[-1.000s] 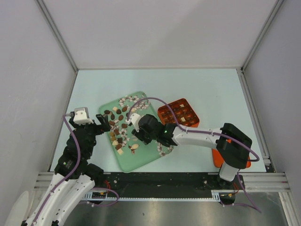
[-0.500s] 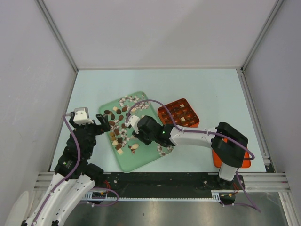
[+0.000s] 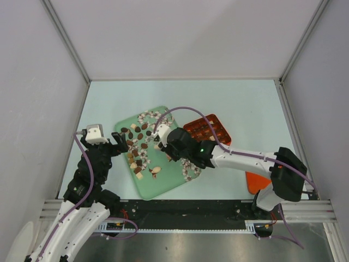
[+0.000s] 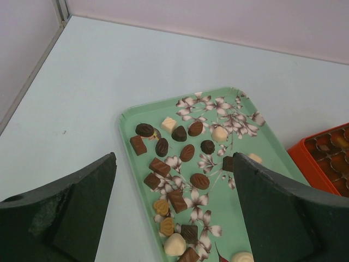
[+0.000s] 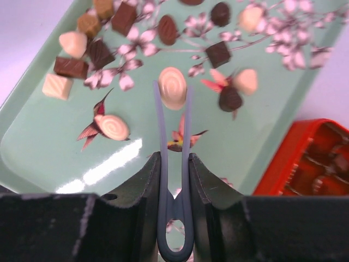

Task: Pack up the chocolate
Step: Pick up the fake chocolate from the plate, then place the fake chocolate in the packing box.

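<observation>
The chocolate [image 4: 187, 152] lies scattered on a green flowered tray [image 4: 122, 117], several dark, brown and cream pieces [image 3: 139, 147]. My right gripper [image 5: 173, 161] is shut on grey-blue tongs [image 5: 158, 125], and the tong tips pinch a round cream piece [image 5: 172, 87] over the tray [image 5: 43, 136]. In the top view that gripper [image 3: 163, 143] hangs over the tray's middle. My left gripper [image 4: 173, 164] stands open at the tray's left edge [image 3: 117, 143], nothing between its fingers.
An orange box with a grid of cells [image 3: 207, 130] sits against the tray's right side, also seen at the right wrist view's edge [image 5: 305, 158]. A flat orange piece [image 3: 256, 180] lies by the right arm's base. Walls enclose the table on three sides.
The right gripper squeezed the tongs tighter around the cream piece and shifted slightly back and right; its elbow swung right. The left arm has not moved.
</observation>
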Action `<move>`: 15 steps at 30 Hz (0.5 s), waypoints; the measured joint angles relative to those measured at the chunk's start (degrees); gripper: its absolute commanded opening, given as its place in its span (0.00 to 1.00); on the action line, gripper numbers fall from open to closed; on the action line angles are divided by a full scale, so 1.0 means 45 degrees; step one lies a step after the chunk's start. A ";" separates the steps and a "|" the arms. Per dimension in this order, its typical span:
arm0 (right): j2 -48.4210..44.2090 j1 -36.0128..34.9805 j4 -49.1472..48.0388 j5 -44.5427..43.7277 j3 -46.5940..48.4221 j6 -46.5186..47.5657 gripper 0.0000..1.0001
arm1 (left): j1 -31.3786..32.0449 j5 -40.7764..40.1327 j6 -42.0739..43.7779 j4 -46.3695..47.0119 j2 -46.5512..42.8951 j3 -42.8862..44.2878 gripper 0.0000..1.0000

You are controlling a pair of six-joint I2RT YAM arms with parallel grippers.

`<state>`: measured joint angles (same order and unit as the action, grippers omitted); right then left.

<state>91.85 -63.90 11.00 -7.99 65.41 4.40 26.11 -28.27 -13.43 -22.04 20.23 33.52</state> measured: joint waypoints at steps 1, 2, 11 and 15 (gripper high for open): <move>-0.0277 0.0078 0.0068 -0.0151 -0.0005 -0.0019 0.11 | 0.0000 0.0000 0.0000 0.0000 0.0000 0.0000 0.92; -0.0554 0.0185 0.0117 -0.0282 -0.0039 -0.0068 0.10 | 0.0000 0.0000 0.0000 0.0000 0.0000 0.0000 0.92; -0.2662 0.2463 0.0656 -0.1350 -0.1370 -0.0729 0.10 | 0.0000 0.0000 0.0000 0.0000 0.0000 0.0000 0.92; -0.2958 0.3254 0.0719 -0.1549 -0.2108 -0.0976 0.10 | 0.0000 0.0000 0.0000 0.0000 0.0005 0.0000 0.92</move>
<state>78.54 -49.25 14.24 -14.96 55.92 0.01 26.11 -28.27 -13.43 -22.04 20.25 33.52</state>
